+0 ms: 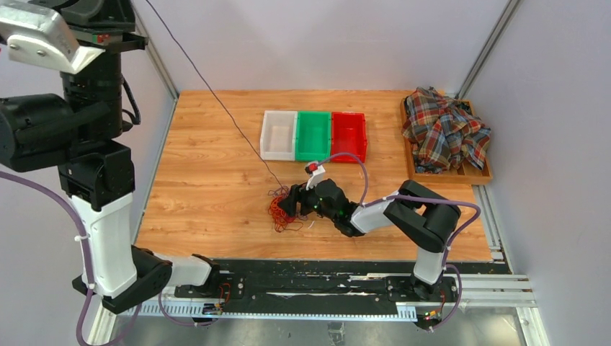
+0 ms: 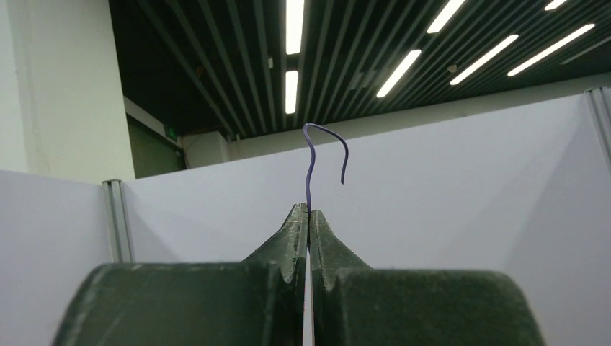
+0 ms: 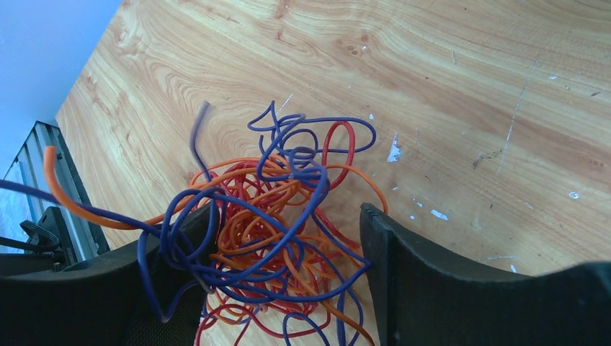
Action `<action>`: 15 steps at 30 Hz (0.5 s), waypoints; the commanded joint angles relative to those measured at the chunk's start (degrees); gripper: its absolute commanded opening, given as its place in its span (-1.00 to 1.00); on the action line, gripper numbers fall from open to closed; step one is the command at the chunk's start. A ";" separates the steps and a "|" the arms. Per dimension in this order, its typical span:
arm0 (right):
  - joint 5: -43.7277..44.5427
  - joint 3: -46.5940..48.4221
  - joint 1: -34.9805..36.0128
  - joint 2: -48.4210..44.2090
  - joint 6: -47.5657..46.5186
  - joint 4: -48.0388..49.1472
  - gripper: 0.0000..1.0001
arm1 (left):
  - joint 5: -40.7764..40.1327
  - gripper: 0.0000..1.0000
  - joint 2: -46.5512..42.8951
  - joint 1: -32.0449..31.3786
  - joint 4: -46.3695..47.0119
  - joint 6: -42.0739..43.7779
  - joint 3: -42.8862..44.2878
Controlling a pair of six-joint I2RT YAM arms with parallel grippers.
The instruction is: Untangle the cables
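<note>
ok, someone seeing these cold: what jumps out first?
The tangle of cables, red, orange and purple, sits mid-table with the right gripper open, one finger on either side of it. One purple cable runs in a straight line from that bunch up to the raised left gripper, which is shut on its end. Behind stand three bins, white, green and red.

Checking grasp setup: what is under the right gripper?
The right gripper stands open over the cables, a red, orange and purple tangle on the wooden table. In the top view the gripper's body hides part of the bunch.
</note>
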 commanded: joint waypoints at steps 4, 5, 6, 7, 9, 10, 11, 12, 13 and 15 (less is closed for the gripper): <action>0.78 -1.11 -0.23 -5.71 -3.65 -2.30 0.48 | 3.44 -0.99 -3.27 -0.52 2.20 1.17 -3.36; 0.41 -0.78 -0.23 -7.35 -4.79 -2.84 0.52 | 4.23 -0.99 -4.24 -0.48 0.73 0.39 -5.44; 0.03 -0.44 -0.23 -9.44 -5.88 -3.32 0.54 | 5.04 -0.99 -5.02 -0.45 -0.82 -0.41 -6.81; -0.33 -0.05 -0.18 -10.82 -7.08 -3.78 0.55 | 5.65 -0.99 -5.82 -0.53 -2.06 -1.16 -8.34; -0.84 0.69 -0.27 -13.50 -8.80 -4.38 0.57 | 6.60 -0.99 -7.47 -0.46 -2.47 -1.76 -11.72; -1.64 1.40 -0.31 -14.56 -9.69 -4.59 0.58 | 6.84 -0.99 -8.13 -0.47 -2.05 -1.88 -13.01; -2.89 2.65 -0.31 -15.17 -10.73 -5.31 0.59 | 6.88 -0.99 -8.61 -0.47 -1.64 -2.00 -13.79; -4.09 4.43 -0.36 -15.34 -11.84 -6.88 0.59 | 6.91 -0.99 -8.57 -0.50 -1.56 -2.11 -13.88; -5.37 6.44 -0.40 -15.21 -12.86 -8.95 0.59 | 6.96 -0.99 -8.35 -0.48 -1.85 -2.14 -13.27; -8.49 9.83 -0.40 -14.29 -14.21 -11.02 0.58 | 7.04 -0.99 -7.47 -0.48 -2.98 -2.01 -11.23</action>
